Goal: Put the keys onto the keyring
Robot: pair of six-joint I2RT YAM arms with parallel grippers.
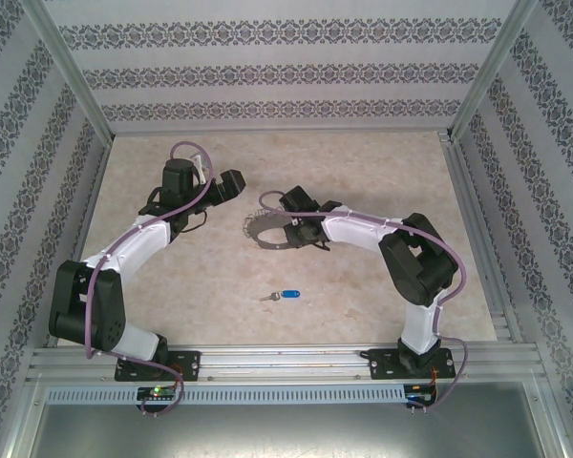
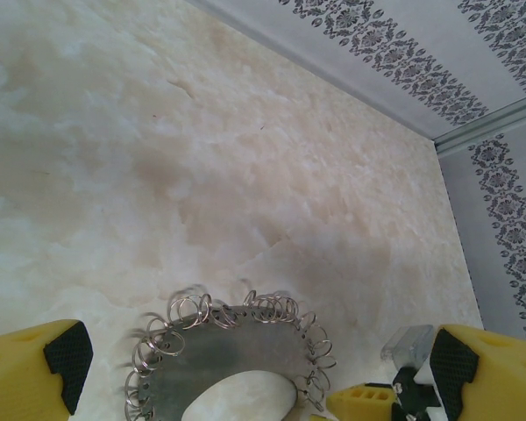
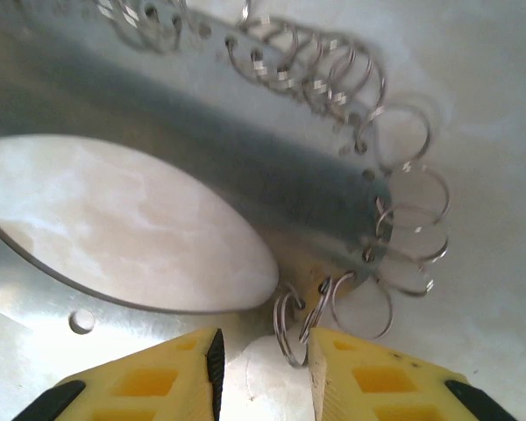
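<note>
1 small silver key with a blue plastic head (image 1: pixel 286 295) lies low on the pale stone-look table (image 1: pixel 363 172), apart from 1 grey metal keyring edged with wire loops (image 1: pixel 256 235) mid-frame, the left pincer (image 2: pixel 263 377) wide, the right pincer (image 3: pixel 263 368) narrow at the loops, grip unclear, flowery walls (image 1: pixel 267 76) around.

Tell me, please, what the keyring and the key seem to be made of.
The keyring: dull grey sheet metal, by its matte sheen; its wire rings glint like polished steel. The key: silver, likely metal shaft, with a bright blue head, probably plastic; too small to be sure.
</note>
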